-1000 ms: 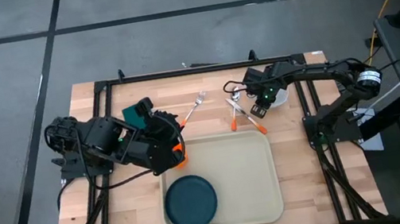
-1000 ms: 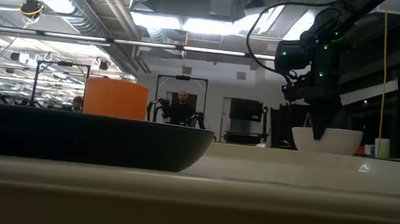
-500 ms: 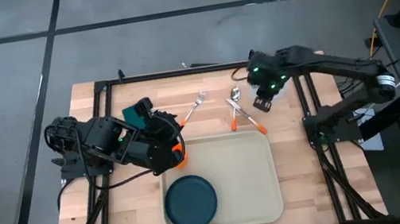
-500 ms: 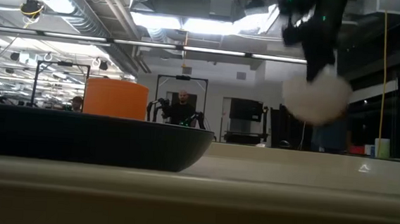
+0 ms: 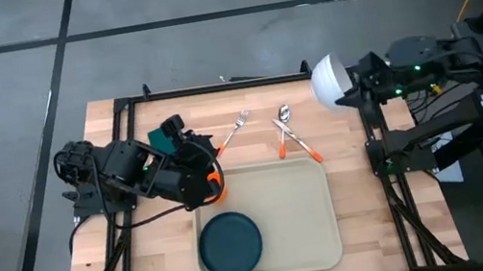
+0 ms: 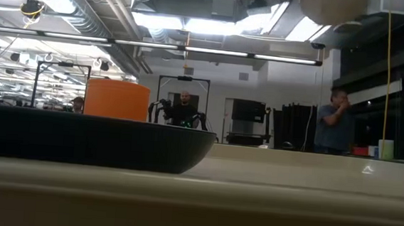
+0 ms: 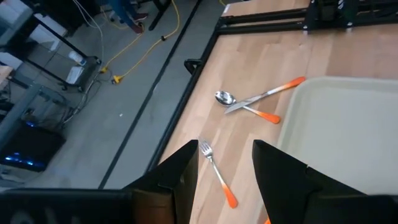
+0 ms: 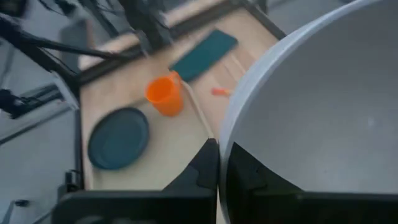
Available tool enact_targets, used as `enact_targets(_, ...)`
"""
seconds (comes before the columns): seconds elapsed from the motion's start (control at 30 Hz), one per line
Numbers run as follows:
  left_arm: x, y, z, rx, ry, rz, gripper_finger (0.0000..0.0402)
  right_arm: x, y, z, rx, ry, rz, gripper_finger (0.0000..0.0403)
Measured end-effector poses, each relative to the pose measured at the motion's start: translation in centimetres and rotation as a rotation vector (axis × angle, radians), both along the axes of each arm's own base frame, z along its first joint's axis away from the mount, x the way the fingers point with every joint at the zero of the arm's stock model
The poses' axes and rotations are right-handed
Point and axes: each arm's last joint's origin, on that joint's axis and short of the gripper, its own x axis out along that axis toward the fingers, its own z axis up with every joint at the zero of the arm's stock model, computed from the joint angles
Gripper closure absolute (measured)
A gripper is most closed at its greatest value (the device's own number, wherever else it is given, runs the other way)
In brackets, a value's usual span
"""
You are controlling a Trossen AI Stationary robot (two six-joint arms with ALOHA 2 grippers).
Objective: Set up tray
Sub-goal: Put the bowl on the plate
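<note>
Right gripper [image 5: 351,91] pinches a white bowl's [image 5: 328,81] rim above the wooden table's [image 5: 144,258] far right edge. Left gripper [image 7: 225,177] hangs spread beside the tray [image 5: 302,213]. 2 people stand behind.

Even, shadowless light is falling on the desk [image 5: 135,259] from above. At table height, ceiling strip lights [image 6: 194,23] are glaring while the near plate [image 6: 93,137] is sitting dark and backlit. The white bowl [image 8: 323,106] is blurring softly close to the right wrist lens.
</note>
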Motion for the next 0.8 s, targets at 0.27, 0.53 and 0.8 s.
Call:
enact_targets(0.27, 0.2, 0.5, 0.0, -0.006, 0.004, 0.013, 0.0256, 1.1, 1.4, 0.3, -0.005, -0.043, 0.107, 0.0392)
enact_targets(0.53, 0.4, 1.2, 0.0, 0.012, -0.004, 0.05, 0.0256, 3.0, 3.3, 0.5, -0.03, -0.092, 0.242, 0.0392)
enact_targets(0.8, -0.9, 2.7, 1.2, -0.008, -0.047, 0.081, 0.0256, 6.9, 8.1, 0.8, -0.03, -0.228, 0.455, 0.0392)
